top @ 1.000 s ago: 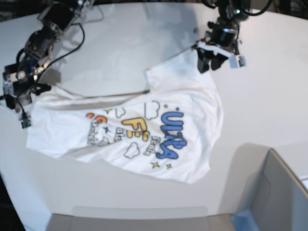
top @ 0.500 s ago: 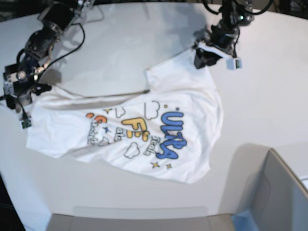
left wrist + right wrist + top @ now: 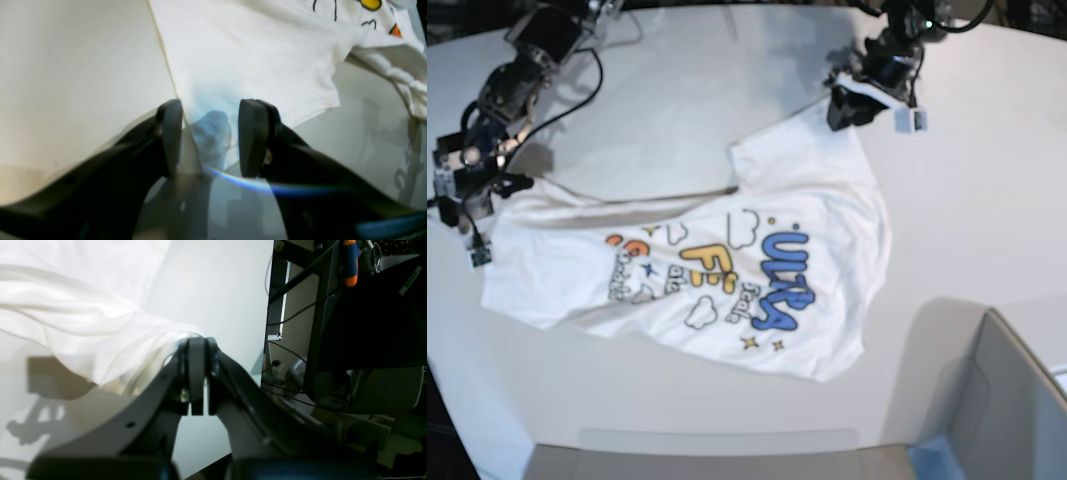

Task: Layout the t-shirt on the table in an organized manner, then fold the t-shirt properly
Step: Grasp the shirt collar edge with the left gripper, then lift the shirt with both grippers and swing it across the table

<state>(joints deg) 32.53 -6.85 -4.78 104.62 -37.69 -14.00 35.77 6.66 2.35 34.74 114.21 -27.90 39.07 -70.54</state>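
I see t-shirt (image 3: pixel 727 260) spread mid-frame on table (image 3: pixel 987 190), grey bin (image 3: pixel 1012 410) lower right, contents hidden, left gripper (image 3: pixel 206 136) jaws wide over sleeve, right gripper (image 3: pixel 196 373) pinching cloth.

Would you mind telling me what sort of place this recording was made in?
Probably a robotics lab or workshop: two arms work over a large white curved-edge tabletop holding a white printed t-shirt, with loose cables and dark equipment frames beyond its edge, and a grey open-topped bin alongside.
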